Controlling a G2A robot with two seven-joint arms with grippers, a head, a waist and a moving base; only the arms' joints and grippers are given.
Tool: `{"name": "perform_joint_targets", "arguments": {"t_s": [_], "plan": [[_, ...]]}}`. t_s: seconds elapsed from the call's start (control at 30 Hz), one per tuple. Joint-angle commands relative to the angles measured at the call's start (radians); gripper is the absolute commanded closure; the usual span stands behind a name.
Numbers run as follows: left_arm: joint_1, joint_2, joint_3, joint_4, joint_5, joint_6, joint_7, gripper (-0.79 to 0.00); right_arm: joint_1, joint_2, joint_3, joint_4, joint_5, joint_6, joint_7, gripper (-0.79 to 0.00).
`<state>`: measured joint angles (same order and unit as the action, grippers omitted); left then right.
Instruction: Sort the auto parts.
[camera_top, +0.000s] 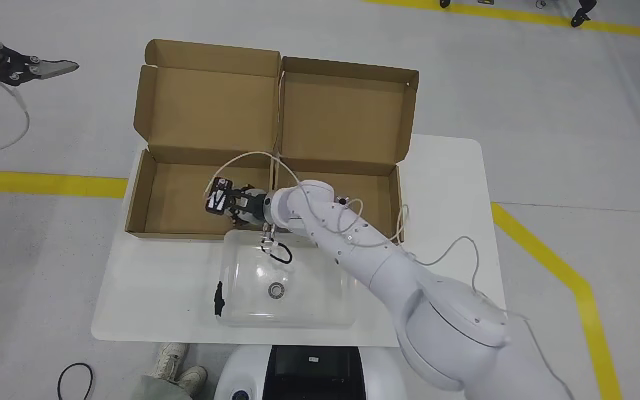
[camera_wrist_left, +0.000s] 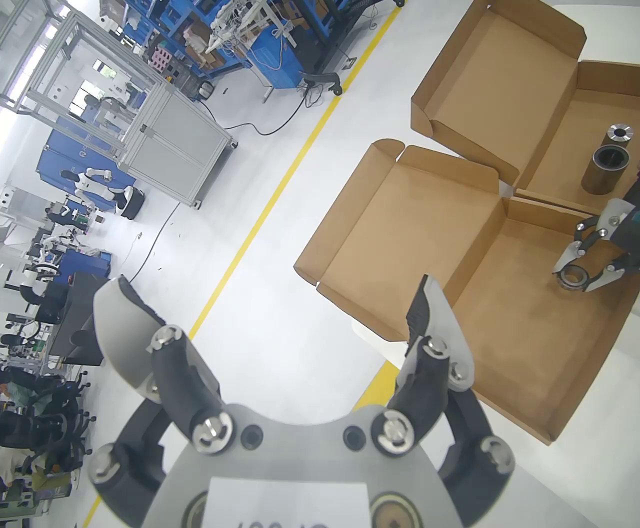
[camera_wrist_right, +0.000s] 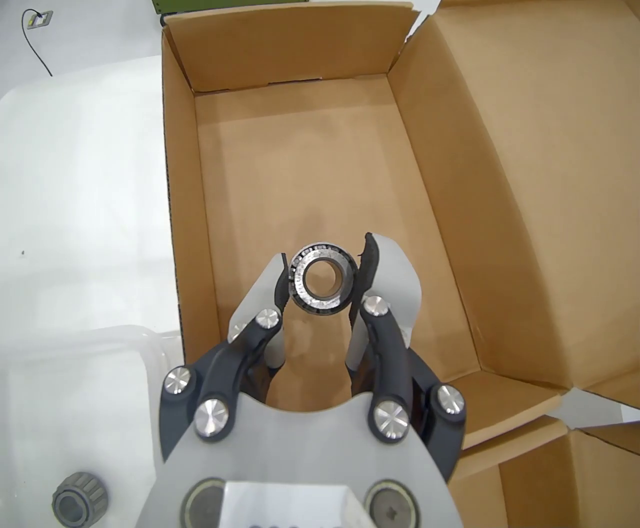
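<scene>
Right arm (camera_top: 360, 245) stretches from the body across the white table (camera_top: 450, 200) and over the clear bin (camera_top: 320, 300), with its wrist leaning into the left box (camera_top: 165, 195). We note the right gripper (camera_wrist_right: 325, 257) opening around a bearing (camera_wrist_right: 322, 281). The pads touch the bearing on both sides and its bore faces the wrist camera. It is over the left box, clear of the box floor.

Left gripper (camera_wrist_left: 274, 290) hangs off the table over the grey floor, jaws spread wide with nothing between them.

From the left wrist we see two metal cylinders (camera_wrist_left: 610, 167) upright in the right box (camera_wrist_left: 565, 150), and the right gripper side-on. From the right wrist we see a grey toothed part (camera_wrist_right: 80, 500) lying in the bin.
</scene>
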<state>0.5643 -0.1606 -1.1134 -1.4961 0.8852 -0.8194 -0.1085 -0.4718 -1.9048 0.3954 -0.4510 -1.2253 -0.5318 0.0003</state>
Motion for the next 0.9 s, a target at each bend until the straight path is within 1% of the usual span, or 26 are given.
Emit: {"name": "perform_joint_targets", "arguments": {"t_s": [0.0,0.17,0.47,0.7,0.87], "plan": [[0.0,0.0,0.0,0.0,0.0,0.0,0.0,-0.785,0.006,-0.008,0.0,0.02,-0.002,-0.002,-0.009,-0.185],[0.0,0.0,0.0,0.0,0.0,0.0,0.0,-0.785,0.017,-0.026,0.001,0.052,-0.013,-0.001,-0.031,-0.225],[0.0,0.0,0.0,0.0,0.0,0.0,0.0,-0.785,0.026,-0.035,0.005,0.051,-0.053,-0.006,-0.108,-0.234],[0.0,0.0,0.0,0.0,0.0,0.0,0.0,-0.785,0.011,-0.019,0.002,-0.025,-0.116,-0.024,-0.136,-0.262],[0.0,0.0,0.0,0.0,0.0,0.0,0.0,-0.785,-0.014,0.013,0.017,-0.139,-0.16,-0.018,-0.113,-0.271]]}}
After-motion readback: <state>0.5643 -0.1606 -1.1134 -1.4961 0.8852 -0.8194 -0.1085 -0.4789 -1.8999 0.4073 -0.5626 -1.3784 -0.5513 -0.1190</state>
